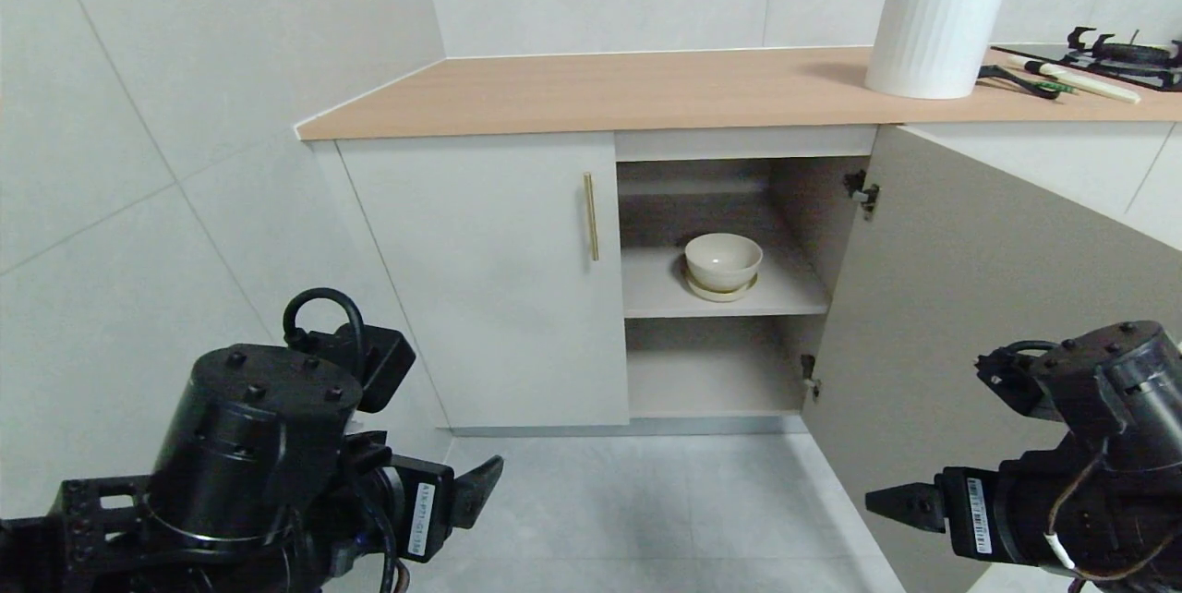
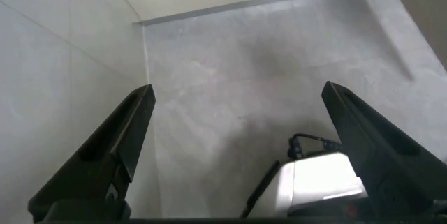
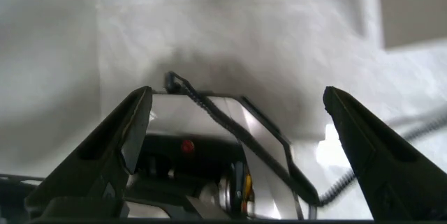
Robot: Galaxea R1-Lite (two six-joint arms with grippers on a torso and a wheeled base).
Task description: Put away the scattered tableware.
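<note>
Cream bowl (image 1: 723,260), round, smooth-glazed and upright, seated in a shallow plate (image 1: 718,292) of the same pale ceramic. Both on the middle shelf (image 1: 785,293) of the open cupboard (image 1: 739,143), at three o'clock from the head view's centre. Stacked so, most likely, to share one footprint and spare shelf room. Judged already put away.

At nine o'clock from the bowl, closed left door (image 1: 489,279), a flat matte off-white panel with a slim brass bar handle (image 1: 591,216) upright along its edge. At three to four o'clock, right door (image 1: 933,325), swung wide toward the robot on two small metal hinges (image 1: 862,191), probably left so for free reach to the shelves.

At twelve o'clock, wood-grain countertop (image 1: 600,90), warm tan and matte. On it, between one and two o'clock, tall white ribbed cylinder (image 1: 942,16), slightly tapered. Past it at two o'clock, long slim utensils (image 1: 1076,80) and a black stove grate (image 1: 1122,50).

Between seven and eight o'clock from the bowl, low over the grey floor tiles (image 1: 646,501), left gripper (image 2: 237,91): black wedge fingers spread wide, nothing between them. At five o'clock, beside the open door, right gripper (image 3: 236,91): spread equally wide, likewise empty. Both well apart from the cupboard, presumably to stay clear of the shelves and the door.
</note>
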